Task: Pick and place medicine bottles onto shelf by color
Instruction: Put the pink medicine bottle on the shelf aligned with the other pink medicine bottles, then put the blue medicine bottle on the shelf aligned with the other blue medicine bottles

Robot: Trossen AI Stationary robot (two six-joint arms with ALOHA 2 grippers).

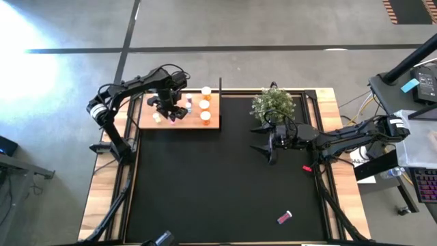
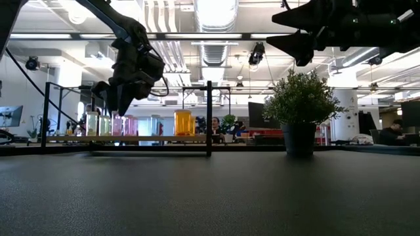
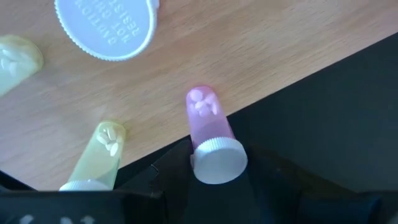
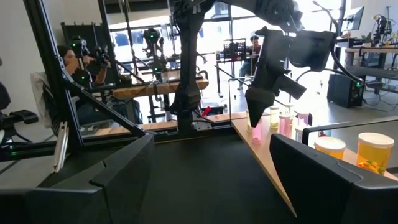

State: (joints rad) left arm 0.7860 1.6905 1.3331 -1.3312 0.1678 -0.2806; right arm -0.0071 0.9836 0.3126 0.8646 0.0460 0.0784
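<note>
Overhead: left end effector (image 1: 172, 108) poised over shelf (image 1: 213, 121) among medicine bottles (image 1: 205, 102); right end effector (image 1: 263, 140) spread wide, empty, beside plant (image 1: 273, 102). Level: bottles lined up on shelf. Left wrist: fingers (image 3: 168, 171) flanking upright pink bottle (image 3: 210, 134) at shelf edge; grip undeterminable.

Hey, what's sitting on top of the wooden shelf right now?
On the shelf stand orange bottles, a pink bottle and yellowish bottles. The left pincer hovers over them, hiding whatever sits beneath its arm.
</note>
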